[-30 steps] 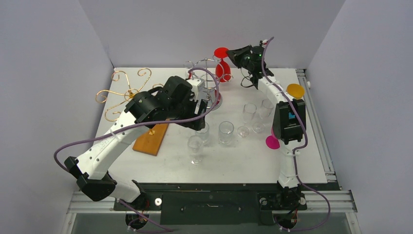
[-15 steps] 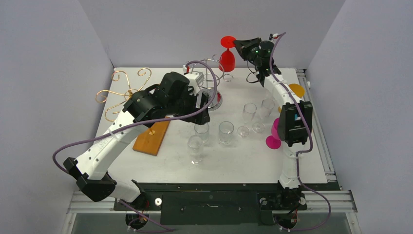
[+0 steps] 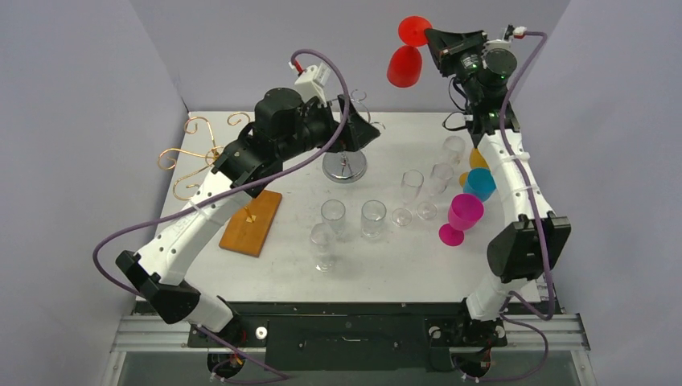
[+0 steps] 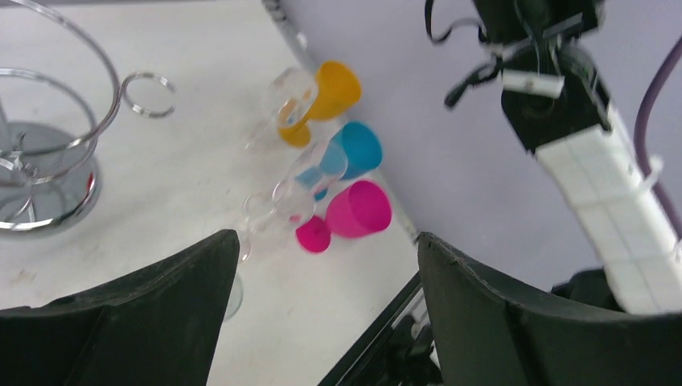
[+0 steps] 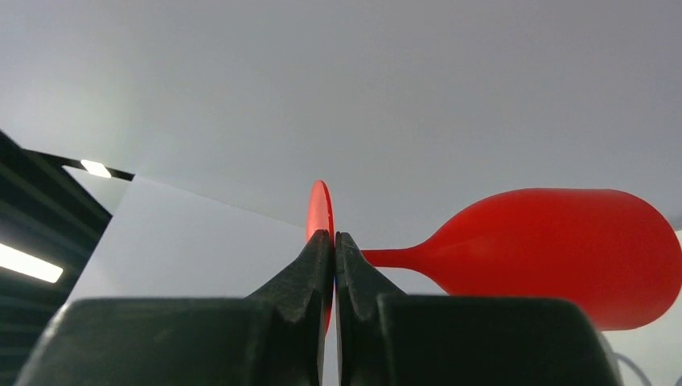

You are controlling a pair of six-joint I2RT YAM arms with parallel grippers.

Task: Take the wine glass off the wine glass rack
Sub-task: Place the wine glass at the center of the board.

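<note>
The red wine glass hangs in the air, high above the back of the table and clear of the silver wire rack. My right gripper is shut on the rim of its round foot. In the right wrist view my right gripper pinches the thin red foot edge-on, and the glass's bowl points to the right. My left gripper is open and empty, just above and right of the rack. In the left wrist view my left gripper is wide open, and the rack is at the left.
Several clear glasses stand mid-table. Pink, blue and orange glasses stand at the right edge. A wooden board and a gold wire rack are on the left. Walls close in on three sides.
My right gripper has lifted the red glass up and to the right, away from the silver rack. My left arm has risen and swung back over the rack.
</note>
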